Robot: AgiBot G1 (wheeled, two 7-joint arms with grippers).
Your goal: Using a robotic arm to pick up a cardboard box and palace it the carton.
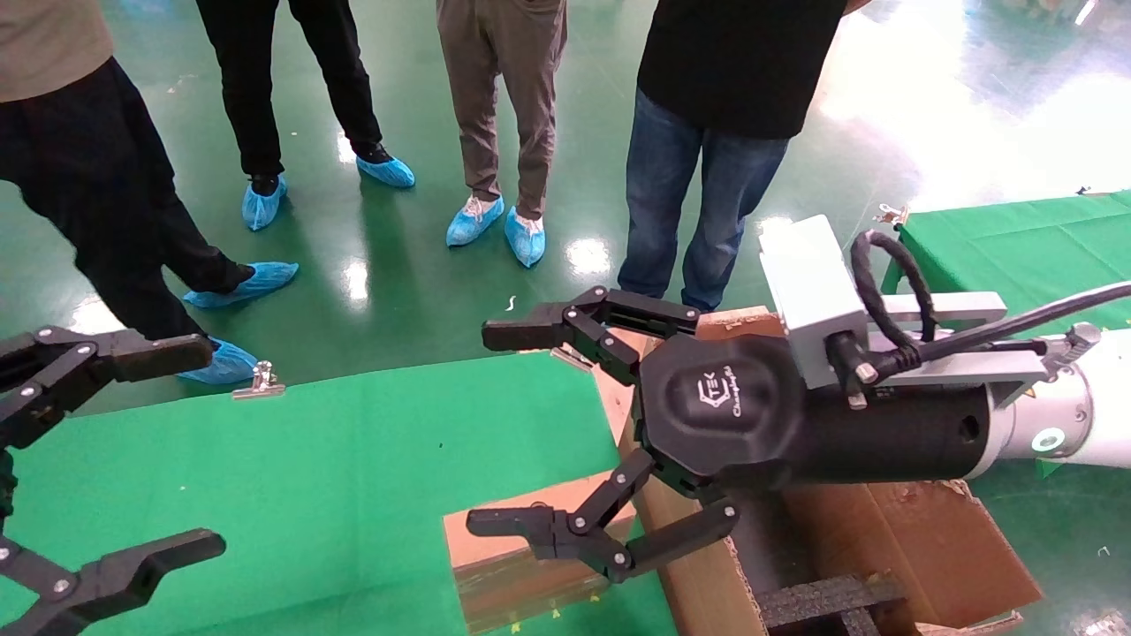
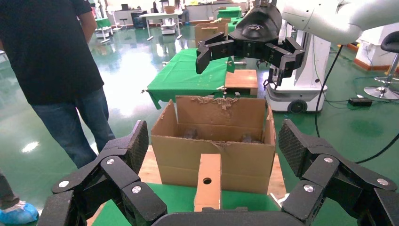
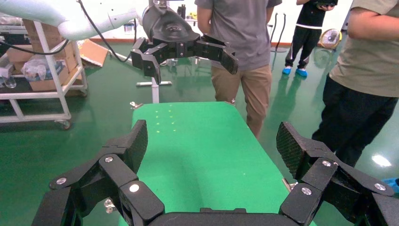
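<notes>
Green cloth covers the table [image 1: 353, 459], where the box [image 1: 504, 565] lies at its edge just beside the carton [image 1: 884, 539], while the right hand [image 1: 521, 433] hangs wide open and empty above it, and the left hand [image 1: 141, 450], also open, holds nothing.

I see the cardboard box [image 1: 521, 565] as plain brown paperboard with clear shiny tape, low in the head view. The carton [image 1: 892, 539] at lower right is rough corrugated board with ragged edges. My right gripper [image 1: 499, 433] is matt black plastic, and its pads [image 3: 139, 143] look finely textured. The table cloth [image 1: 353, 477] is matt green; the floor [image 1: 398, 265] is glossy.
</notes>
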